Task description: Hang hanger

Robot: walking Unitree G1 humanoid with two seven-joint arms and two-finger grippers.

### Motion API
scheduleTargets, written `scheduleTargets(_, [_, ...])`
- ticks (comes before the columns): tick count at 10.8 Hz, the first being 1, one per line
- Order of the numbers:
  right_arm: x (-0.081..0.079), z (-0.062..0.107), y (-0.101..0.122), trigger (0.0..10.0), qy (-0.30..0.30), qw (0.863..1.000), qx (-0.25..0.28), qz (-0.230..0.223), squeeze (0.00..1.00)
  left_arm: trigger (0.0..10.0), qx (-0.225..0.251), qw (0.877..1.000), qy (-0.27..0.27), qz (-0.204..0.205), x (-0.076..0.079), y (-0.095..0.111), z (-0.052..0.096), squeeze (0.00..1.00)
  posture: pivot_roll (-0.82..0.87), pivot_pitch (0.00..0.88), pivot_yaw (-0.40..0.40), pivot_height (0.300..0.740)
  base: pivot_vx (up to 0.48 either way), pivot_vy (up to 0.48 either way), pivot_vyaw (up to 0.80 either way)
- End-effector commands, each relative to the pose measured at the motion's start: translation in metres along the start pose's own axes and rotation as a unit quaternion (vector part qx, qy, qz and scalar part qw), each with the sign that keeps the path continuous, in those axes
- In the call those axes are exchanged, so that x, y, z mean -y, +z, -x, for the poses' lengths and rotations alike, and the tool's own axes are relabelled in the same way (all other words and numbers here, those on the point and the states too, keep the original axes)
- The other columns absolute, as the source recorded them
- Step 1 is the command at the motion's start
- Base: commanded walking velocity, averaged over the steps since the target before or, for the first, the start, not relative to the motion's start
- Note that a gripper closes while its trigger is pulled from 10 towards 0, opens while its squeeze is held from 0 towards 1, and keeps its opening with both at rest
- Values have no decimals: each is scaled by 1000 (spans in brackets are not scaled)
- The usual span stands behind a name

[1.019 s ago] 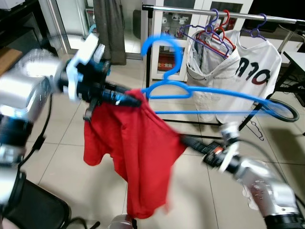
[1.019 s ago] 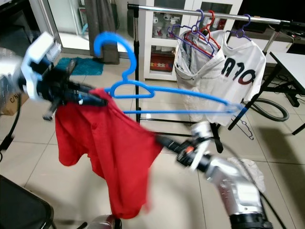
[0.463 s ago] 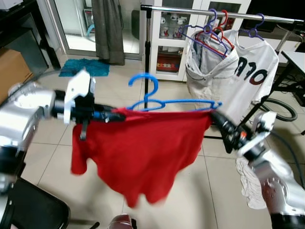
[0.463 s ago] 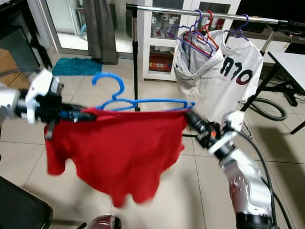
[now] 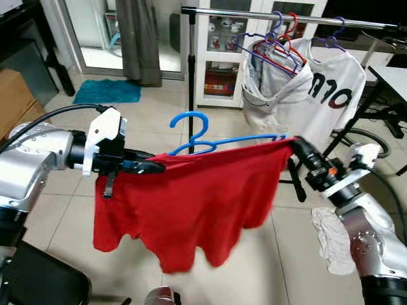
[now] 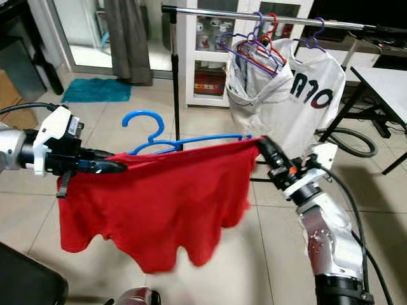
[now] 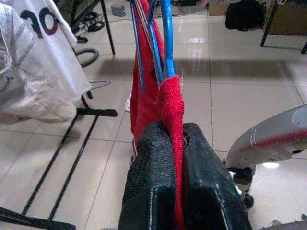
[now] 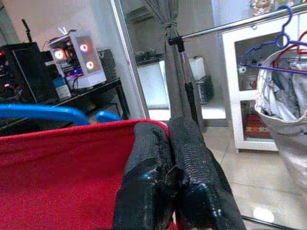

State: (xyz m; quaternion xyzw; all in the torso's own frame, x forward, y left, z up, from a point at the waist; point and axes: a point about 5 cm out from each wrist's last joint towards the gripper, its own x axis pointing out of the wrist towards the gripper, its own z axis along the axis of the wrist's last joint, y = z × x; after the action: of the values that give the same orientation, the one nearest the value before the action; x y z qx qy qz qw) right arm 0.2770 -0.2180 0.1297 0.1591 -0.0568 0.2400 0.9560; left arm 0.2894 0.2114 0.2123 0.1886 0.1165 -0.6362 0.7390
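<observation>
A blue hanger (image 5: 197,136) carries a red shirt (image 5: 191,203), held level in front of me between both arms. My left gripper (image 5: 156,166) is shut on the shirt's left shoulder, with red cloth (image 7: 172,110) pinched between its fingers and the hanger's blue bars (image 7: 166,38) just beyond. My right gripper (image 5: 297,147) is shut on the shirt's right shoulder (image 8: 62,167), with the hanger's blue arm (image 8: 38,113) beside it. The hook points up. The clothes rail (image 5: 254,11) runs behind and above the hanger.
On the rail hang purple and red hangers (image 5: 273,44) and white garments (image 5: 299,95). The rail's black post (image 5: 191,70) stands right behind the hook. A white cloth (image 5: 331,238) lies on the tiles at right, a black chair (image 5: 38,279) at lower left, a cardboard box (image 5: 16,95) far left.
My right gripper pulled the shirt's right shoulder up and to the right, and the shirt is now stretched flat between both grippers. The hanger went from tilted to level.
</observation>
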Motion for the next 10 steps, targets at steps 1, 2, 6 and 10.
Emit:
scheduleTargets(1, [31, 18, 25, 0, -93, 994, 52, 20, 0, 0, -26, 999, 8, 21, 2, -6, 17, 0, 57, 0, -19, 740, 0, 0, 0])
scheduleTargets(2, [34, 18, 30, 0, -97, 993, 63, 21, 0, 0, -30, 999, -5, 31, 4, -9, 16, 0, 57, 0, -20, 740, 0, 0, 0])
scheduleTargets(6, [22, 0, 40, 0, -2, 998, 37, 41, 0, 0, -49, 992, -104, 44, 25, -18, -13, 0, 53, 0, -19, 740, 0, 0, 0])
scheduleTargets(10, [10, -3, 40, 0, 90, 990, -37, 102, 0, 0, -83, 993, -83, 23, 14, -21, -18, 0, 43, 0, -10, 740, 0, 0, 0])
